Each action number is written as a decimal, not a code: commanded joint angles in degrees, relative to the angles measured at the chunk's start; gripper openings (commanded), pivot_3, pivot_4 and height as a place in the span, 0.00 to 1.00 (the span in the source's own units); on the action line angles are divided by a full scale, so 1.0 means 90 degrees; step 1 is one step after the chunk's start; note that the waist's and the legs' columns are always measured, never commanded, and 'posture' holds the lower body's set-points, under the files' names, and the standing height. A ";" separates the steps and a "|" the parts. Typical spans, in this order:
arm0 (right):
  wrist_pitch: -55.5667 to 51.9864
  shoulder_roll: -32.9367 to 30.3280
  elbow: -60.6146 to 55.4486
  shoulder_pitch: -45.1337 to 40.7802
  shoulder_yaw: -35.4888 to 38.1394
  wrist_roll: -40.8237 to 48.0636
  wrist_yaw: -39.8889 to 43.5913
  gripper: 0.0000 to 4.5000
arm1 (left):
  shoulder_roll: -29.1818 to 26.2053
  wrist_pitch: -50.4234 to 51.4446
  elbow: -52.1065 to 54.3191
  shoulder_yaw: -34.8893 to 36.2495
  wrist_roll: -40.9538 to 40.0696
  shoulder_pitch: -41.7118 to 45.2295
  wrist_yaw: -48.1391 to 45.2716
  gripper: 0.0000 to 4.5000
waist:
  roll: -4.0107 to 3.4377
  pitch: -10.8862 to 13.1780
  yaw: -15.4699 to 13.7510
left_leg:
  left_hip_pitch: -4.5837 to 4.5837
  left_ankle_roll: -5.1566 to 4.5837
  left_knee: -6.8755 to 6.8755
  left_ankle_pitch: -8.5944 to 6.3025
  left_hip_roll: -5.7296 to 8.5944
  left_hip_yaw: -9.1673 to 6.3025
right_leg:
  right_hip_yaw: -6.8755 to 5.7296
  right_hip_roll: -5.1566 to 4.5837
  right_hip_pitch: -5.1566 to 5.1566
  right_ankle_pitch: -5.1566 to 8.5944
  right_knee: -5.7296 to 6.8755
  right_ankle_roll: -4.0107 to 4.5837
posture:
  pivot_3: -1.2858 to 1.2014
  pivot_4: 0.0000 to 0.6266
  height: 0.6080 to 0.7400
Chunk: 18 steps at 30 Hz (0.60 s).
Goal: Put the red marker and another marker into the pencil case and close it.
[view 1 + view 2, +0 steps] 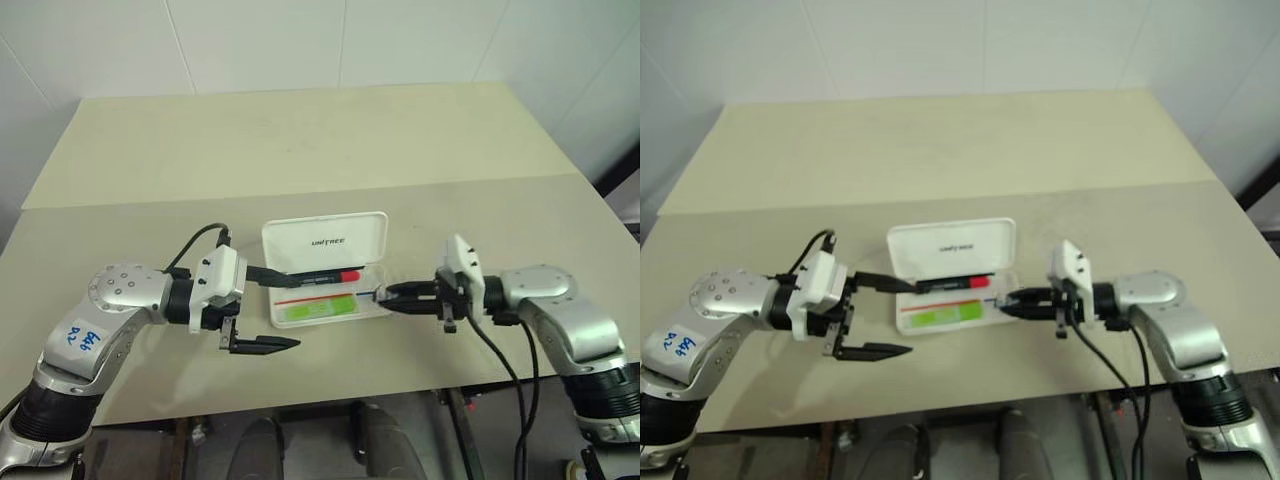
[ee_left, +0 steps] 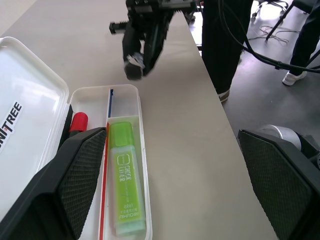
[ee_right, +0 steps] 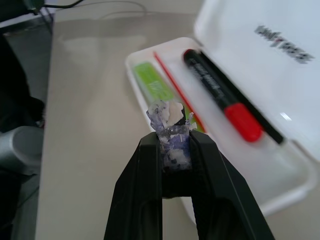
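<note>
Both markers in open pencil case (image 1: 372,240): red marker (image 1: 322,274) at lid hinge, green highlighter (image 1: 320,308) at six o'clock; left gripper (image 1: 268,309) spread empty, right gripper (image 1: 383,294) closed on a small item in crumpled clear and purplish wrap; best swinging lid down evenly from hinge side

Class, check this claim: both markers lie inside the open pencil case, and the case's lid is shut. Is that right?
Not quite. The red marker and green highlighter lie inside the pencil case, but its lid stands open, as the left eye view shows.
</note>
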State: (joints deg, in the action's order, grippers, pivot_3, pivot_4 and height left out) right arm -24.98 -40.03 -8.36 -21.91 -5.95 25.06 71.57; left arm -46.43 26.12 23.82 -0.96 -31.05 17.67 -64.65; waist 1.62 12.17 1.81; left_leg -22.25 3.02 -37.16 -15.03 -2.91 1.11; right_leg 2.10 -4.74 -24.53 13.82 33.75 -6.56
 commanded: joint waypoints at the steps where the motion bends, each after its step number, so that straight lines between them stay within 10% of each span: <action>1: 0.0495 0.0112 0.0379 -0.0242 -0.0138 -0.0233 0.0123 0.08 | -0.0099 -0.0029 0.0175 0.0150 -0.0055 0.0009 -0.0014 1.00 | 0.0000 0.0000 0.0000 | -0.0001 0.0000 0.0000 0.0000 0.0000 0.0000 | 0.0000 0.0000 -0.0001 0.0000 -0.0001 0.0000 | 0.52 0.24 1.00; 16: 0.1521 0.0450 0.1810 -0.0912 -0.0737 -0.0995 0.0672 0.08 | -0.0153 0.0059 0.0343 0.0200 -0.0116 -0.0065 0.0110 1.00 | 0.0001 0.0001 -0.0006 | -0.0002 0.0000 0.0003 0.0000 -0.0001 0.0002 | 0.0001 0.0002 -0.0003 0.0001 0.0002 0.0000 | 0.52 0.24 1.00; 18: 0.1583 0.0476 0.1841 -0.0938 -0.0723 -0.0959 0.0717 0.25 | -0.0149 0.0059 0.0351 0.0198 -0.0119 -0.0064 0.0119 1.00 | 0.0001 0.0001 0.0003 | -0.0001 0.0000 0.0000 0.0000 -0.0001 0.0002 | 0.0001 0.0002 -0.0003 0.0000 0.0003 0.0000 | 0.52 0.24 1.00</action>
State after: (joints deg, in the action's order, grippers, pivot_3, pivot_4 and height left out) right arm -11.86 -35.79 8.54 -29.71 -12.96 16.34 76.99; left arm -47.46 26.74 24.66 -0.57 -31.10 17.26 -63.85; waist 1.63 12.18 1.84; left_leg -22.25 3.02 -37.16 -15.03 -2.92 1.13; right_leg 2.11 -4.72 -24.55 13.82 33.78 -6.57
